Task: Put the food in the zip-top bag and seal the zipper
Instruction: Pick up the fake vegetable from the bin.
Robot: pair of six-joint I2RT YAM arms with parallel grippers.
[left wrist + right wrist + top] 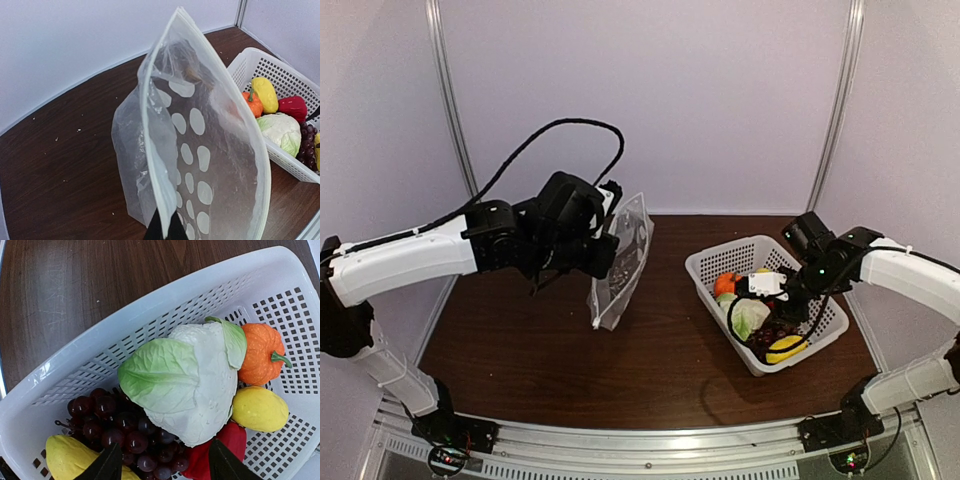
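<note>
Top view: L arm up over mid-table. left gripper (603, 240) is pinched on the upper edge of the zip-top bag (623, 262). Bag hangs upright; lower end is by the table (520, 340), contact unclear. White basket (715, 258) sits well apart on the R side, and all food is inside it. right gripper (770, 312) is low over it.

L wrist: fingertips pressed together on the zipper (152, 150) strip. Bag mouth gapes and nothing shows inside. Basket is beyond the bag.

R wrist: jaws spread, nothing between them. Tips hover over grapes (115, 425) and red pepper (220, 450). Cabbage (200, 390) lies centre, touching pumpkin (257, 352) and a yellow piece (259, 409). A 2nd yellow piece is at lower L.
</note>
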